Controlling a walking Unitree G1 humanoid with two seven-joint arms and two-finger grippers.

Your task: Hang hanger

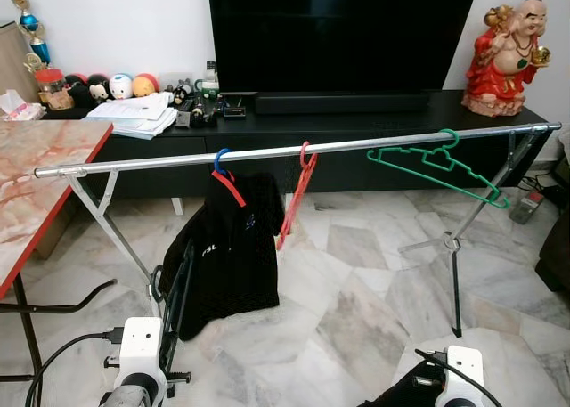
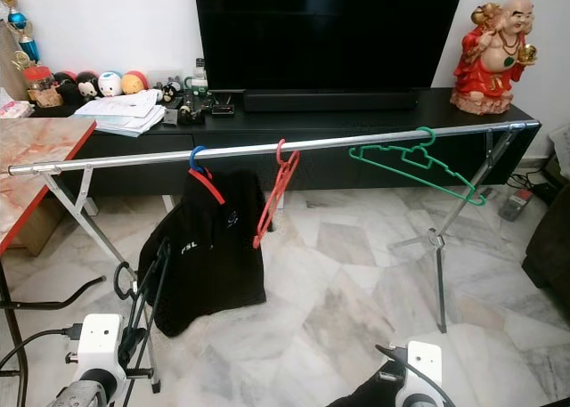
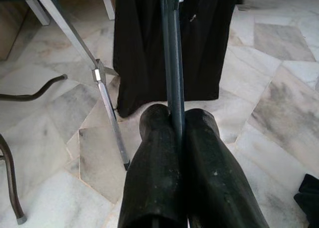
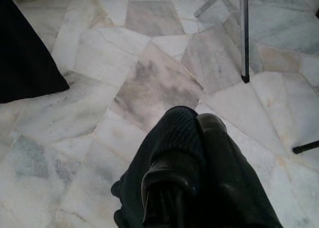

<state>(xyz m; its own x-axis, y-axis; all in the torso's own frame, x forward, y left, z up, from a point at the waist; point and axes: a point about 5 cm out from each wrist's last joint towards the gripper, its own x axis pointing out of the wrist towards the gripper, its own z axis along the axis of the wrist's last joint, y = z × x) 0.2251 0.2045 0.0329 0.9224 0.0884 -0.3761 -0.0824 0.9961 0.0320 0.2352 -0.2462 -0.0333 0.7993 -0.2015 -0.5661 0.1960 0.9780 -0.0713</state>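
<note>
A silver clothes rail (image 1: 294, 149) crosses the room in front of me. On it hang a blue-and-red hanger (image 1: 227, 183) carrying a black garment (image 1: 227, 256), a bare red hanger (image 1: 297, 198) and a bare green hanger (image 1: 436, 165). My left gripper (image 3: 175, 113) is shut on the thin bar of a dark hanger (image 3: 172, 63), held low below the rail's left part; that dark hanger (image 1: 174, 291) stands nearly upright beside the black garment. My right gripper (image 4: 192, 119) is low at the right, shut on a piece of black ribbed cloth (image 4: 172, 133).
A marble-topped table with a red edge (image 1: 36, 175) stands at my left. The rail's crossed legs (image 1: 454, 273) reach the marble floor at both ends. Behind are a black TV console (image 1: 374, 126), a red statue (image 1: 512, 60) and a dark cable (image 1: 62, 305).
</note>
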